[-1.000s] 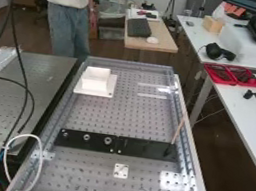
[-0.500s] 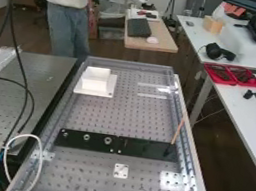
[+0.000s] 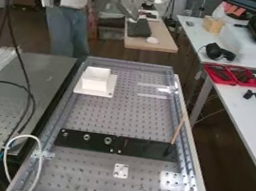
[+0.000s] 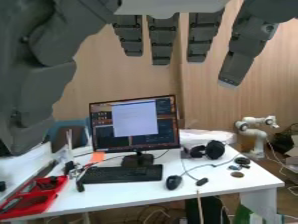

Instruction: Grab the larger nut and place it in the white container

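Farther into view has come my robot hand (image 4: 161, 42), fingers loosely straight, empty; larger nut (image 3: 86, 137) on bar (image 3: 147, 149), container (image 3: 96, 82) apart: grasping and placing both remain

Red trays (image 3: 231, 75), black headphones (image 3: 219, 52), monitor (image 4: 134, 123), computer mouse (image 4: 173, 182)

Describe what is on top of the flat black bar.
On the bar are the smaller nut, larger nut, bearing and a tilted stick; the surface beneath them is covered.
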### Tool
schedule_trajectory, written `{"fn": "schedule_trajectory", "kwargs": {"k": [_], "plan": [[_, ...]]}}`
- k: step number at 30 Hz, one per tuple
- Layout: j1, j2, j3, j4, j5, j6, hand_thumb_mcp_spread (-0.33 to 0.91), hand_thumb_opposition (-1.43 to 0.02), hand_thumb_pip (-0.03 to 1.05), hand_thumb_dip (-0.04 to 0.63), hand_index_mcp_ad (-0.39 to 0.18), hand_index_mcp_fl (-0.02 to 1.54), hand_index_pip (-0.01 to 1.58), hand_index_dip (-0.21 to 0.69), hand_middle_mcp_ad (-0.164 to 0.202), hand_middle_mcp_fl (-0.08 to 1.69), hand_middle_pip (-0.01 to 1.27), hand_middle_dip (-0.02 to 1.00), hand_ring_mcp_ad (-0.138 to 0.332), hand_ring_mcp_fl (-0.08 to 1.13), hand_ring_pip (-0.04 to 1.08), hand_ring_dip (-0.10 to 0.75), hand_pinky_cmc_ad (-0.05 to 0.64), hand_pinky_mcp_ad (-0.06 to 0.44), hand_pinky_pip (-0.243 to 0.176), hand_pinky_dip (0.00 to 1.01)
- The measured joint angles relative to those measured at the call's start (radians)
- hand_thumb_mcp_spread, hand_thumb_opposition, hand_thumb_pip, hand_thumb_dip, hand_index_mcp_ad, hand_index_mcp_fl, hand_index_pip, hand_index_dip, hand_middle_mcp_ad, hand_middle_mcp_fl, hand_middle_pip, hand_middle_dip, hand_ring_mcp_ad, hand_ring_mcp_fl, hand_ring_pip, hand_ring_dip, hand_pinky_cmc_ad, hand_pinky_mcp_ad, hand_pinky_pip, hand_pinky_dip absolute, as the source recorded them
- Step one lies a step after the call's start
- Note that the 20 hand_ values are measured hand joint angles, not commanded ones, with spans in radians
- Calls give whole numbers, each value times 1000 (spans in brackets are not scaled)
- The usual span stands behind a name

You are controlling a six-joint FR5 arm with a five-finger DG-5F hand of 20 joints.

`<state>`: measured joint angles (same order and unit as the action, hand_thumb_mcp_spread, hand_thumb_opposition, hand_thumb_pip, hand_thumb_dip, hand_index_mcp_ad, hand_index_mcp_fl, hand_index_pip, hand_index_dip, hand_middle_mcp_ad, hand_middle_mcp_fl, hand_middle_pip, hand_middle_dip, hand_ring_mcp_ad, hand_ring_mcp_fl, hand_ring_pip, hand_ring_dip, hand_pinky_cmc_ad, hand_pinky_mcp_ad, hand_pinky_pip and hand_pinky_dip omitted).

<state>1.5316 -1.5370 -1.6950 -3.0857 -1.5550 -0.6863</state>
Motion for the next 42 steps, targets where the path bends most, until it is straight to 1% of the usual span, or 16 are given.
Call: {"fn": "schedule_trajectory", "kwargs": {"k": [2, 3, 5, 8, 10, 13, 17, 18, 22, 24, 27, 33, 35, 37, 41, 42], "plan": [[-3, 4, -32, 26, 5, 3, 206, -730, 483, 63, -24, 24, 89, -26, 86, 12, 126, 222, 173, 0, 77, 143, 401, 328, -106, 630], [-7, 8, -55, 44, 8, 7, 206, -730, 506, 77, -30, 30, 101, -44, 87, 10, 124, 223, 173, 0, 70, 150, 394, 335, -106, 646], [-13, 12, -90, 73, 12, 13, 206, -726, 552, 82, -40, 31, 148, -51, 87, 5, 127, 225, 173, 0, 70, 147, 410, 340, -106, 648], [-31, 19, -154, 129, 17, 25, 220, -742, 559, 94, -47, 28, 248, -58, 87, 7, 134, 222, 173, 0, 70, 150, 408, 340, -106, 648], [-47, 20, -189, 161, 17, 37, 218, -757, 572, 108, -68, 30, 309, -68, 89, 10, 134, 222, 175, 0, 72, 147, 408, 340, -106, 654], [-75, 10, -221, 179, 11, 47, 244, -775, 620, 126, -87, 33, 417, -68, 87, 10, 136, 222, 176, 0, 72, 147, 408, 340, -106, 654], [-106, -12, -253, 196, -1, 56, 262, -792, 620, 140, -105, 30, 588, -68, 87, 10, 133, 222, 176, 0, 72, 147, 412, 340, -106, 654], [-115, -20, -262, 203, -4, 60, 265, -799, 620, 140, -110, 30, 689, -68, 91, 10, 136, 222, 176, 0, 72, 147, 412, 342, -106, 651], [-149, -54, -296, 238, -18, 68, 281, -808, 637, 141, -126, 31, 901, -63, 87, 10, 133, 222, 176, 0, 70, 147, 412, 342, -106, 648], [-162, -70, -309, 256, -24, 67, 297, -822, 641, 159, -134, 21, 1011, -65, 91, 10, 133, 222, 178, 0, 70, 147, 408, 340, -106, 651], [-181, -96, -329, 296, -31, 74, 293, -819, 644, 159, -134, 21, 1190, -33, 91, 10, 133, 222, 178, 0, 70, 147, 408, 342, -106, 644], [-198, -140, -381, 411, -26, 78, 302, -831, 660, 159, -134, 24, 1396, 7, 91, 10, 133, 222, 178, 0, 70, 147, 408, 342, -106, 637], [-199, -152, -397, 447, -16, 77, 304, -831, 703, 162, -134, 21, 1433, 21, 91, 5, 133, 222, 176, 0, 70, 148, 410, 340, -106, 637], [-199, -176, -422, 496, 2, 81, 304, -836, 705, 164, -134, 24, 1461, 45, 91, 5, 136, 222, 176, 0, 70, 148, 410, 340, -106, 637], [-196, -204, -444, 542, 21, 85, 298, -834, 705, 175, -134, 21, 1524, 65, 91, 7, 133, 222, 176, 0, 70, 147, 410, 340, -106, 637], [-196, -216, -455, 568, 28, 85, 304, -848, 705, 175, -134, 21, 1520, 63, 91, 7, 133, 222, 176, 0, 70, 147, 410, 340, -106, 637]]}}
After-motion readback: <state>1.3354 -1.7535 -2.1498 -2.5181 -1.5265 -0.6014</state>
